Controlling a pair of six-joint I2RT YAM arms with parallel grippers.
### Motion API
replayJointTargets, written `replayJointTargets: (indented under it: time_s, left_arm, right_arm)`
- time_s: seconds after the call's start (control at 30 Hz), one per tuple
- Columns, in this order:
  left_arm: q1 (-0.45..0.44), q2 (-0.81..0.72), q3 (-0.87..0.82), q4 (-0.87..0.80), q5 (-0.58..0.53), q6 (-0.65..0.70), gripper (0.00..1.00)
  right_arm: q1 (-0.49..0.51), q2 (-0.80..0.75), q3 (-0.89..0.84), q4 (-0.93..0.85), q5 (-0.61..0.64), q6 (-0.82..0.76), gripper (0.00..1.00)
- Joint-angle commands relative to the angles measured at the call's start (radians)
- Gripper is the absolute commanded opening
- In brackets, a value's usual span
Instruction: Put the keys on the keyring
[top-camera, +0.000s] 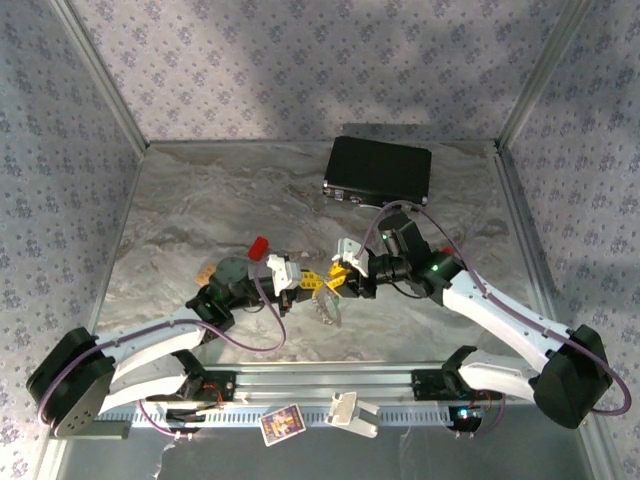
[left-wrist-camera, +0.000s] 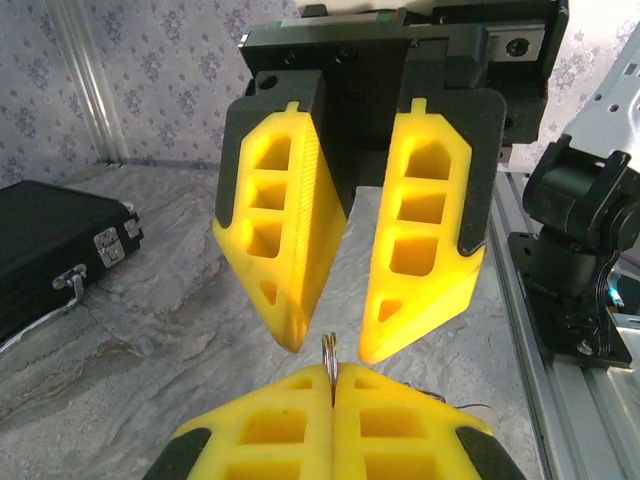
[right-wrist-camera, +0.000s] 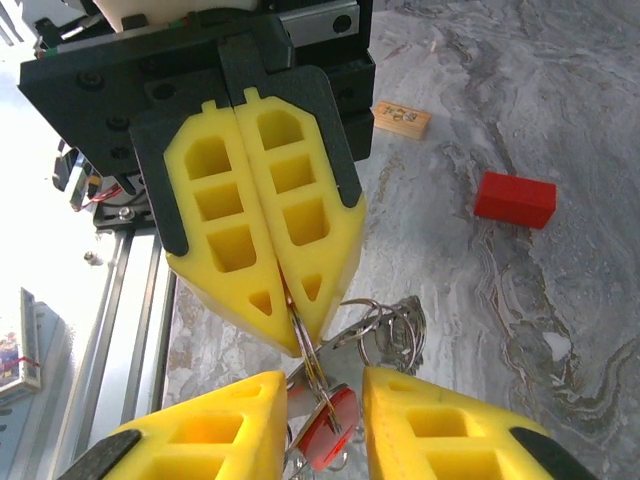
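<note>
Silvery wire keyring (right-wrist-camera: 385, 320) clamped in closed left gripper (right-wrist-camera: 297, 338); right gripper (right-wrist-camera: 322, 385) part-open around the ring's free end. Likely threading; next: pinch ring's wire.

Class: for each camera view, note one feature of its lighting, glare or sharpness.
Top external view: soft shadow bands cross the floral back wall. Left wrist view: the black rectangular case is dark, with only its metal latches catching light. Right wrist view: the picture's left edge burns out white, while the silvery looped keyring and the red rectangular block are sharp.
</note>
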Motion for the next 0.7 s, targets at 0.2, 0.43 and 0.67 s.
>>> replayJointTargets:
  time_s: [0.2,0.43,0.67]
  left_arm:
    - [-0.006,-0.020,0.002,0.091,0.050,-0.017,0.00]
    - [-0.006,-0.019,0.004,0.090,0.056,-0.011,0.00]
    - [-0.006,-0.036,0.064,-0.141,0.004,0.067,0.14]
  right_arm:
    - [0.005,0.012,0.005,0.005,-0.051,0.010,0.16]
    - [0.005,0.014,0.017,-0.003,-0.064,0.002,0.01]
    - [0.010,0.016,0.090,-0.191,-0.001,-0.106,0.00]
